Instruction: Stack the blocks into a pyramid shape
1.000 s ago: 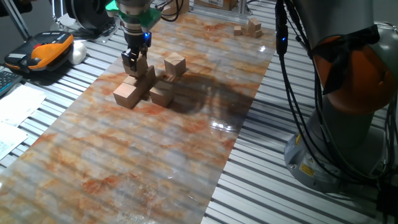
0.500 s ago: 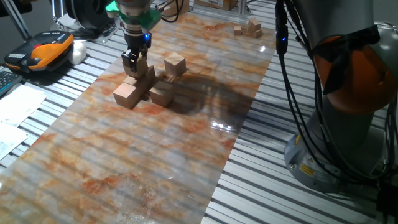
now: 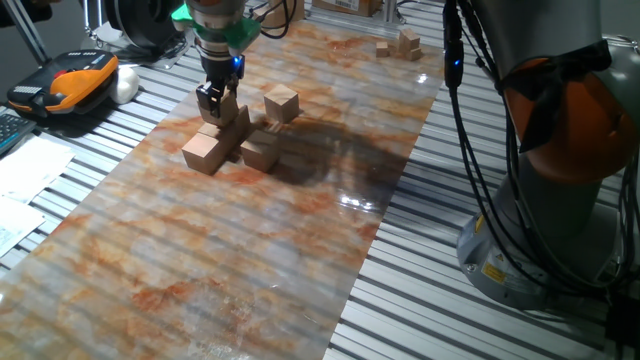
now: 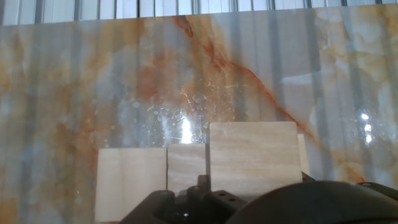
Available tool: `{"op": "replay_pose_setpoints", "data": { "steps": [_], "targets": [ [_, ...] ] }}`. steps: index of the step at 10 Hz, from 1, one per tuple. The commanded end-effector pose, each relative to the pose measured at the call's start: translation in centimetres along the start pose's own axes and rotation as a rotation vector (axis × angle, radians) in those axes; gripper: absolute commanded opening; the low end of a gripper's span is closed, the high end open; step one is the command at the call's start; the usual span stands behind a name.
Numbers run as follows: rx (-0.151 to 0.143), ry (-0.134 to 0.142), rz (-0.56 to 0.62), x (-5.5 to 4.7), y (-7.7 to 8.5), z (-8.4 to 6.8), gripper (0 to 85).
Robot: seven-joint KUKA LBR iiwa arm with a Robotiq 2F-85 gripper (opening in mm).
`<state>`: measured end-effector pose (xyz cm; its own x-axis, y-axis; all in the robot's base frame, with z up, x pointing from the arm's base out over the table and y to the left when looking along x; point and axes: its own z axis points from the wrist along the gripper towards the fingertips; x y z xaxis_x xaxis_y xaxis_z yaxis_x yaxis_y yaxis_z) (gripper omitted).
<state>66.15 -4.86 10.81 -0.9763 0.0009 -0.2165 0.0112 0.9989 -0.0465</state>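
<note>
The claw [image 3: 217, 103] hangs straight down over the cluster of wooden blocks near the far left of the marble-patterned counter [image 3: 250, 260], its fingertips level with the upper layer of the pile. A tan cube seems to sit between the fingers, but from the fixed view I cannot tell whether the fingers press on it or stand just clear, and the hand view shows only the dark underside of the claw at the bottom edge, so the grip is unclear. In the fixed view the front-left block [image 3: 203, 152] and the front-right block [image 3: 260, 151] rest on the counter, with further cubes packed behind them under the claw. A single loose block [image 3: 282, 103] stands apart, to the right of the claw and a little farther from the camera. In the hand view a raised block [image 4: 253, 160] looms larger, to the right of two lower blocks, one at the left [image 4: 130, 184] and one in the middle [image 4: 186, 160]. The relation that matters, I judge, is that the pile lies directly beneath the claw, while the loose cube lies off to its right; being a cube, it has no long axis to line up with. Small wooden pieces [image 3: 400, 45] lie far off.
</note>
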Motion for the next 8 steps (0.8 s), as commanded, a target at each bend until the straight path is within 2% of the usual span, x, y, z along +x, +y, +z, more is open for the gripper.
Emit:
{"op": "replay_pose_setpoints", "data": {
  "steps": [1, 8],
  "targets": [
    [0.0, 0.0, 0.0, 0.01, 0.03, 0.02, 0.0],
    [-0.003, 0.0, -0.001, 0.2, 0.04, 0.02, 0.0]
  ]
}}
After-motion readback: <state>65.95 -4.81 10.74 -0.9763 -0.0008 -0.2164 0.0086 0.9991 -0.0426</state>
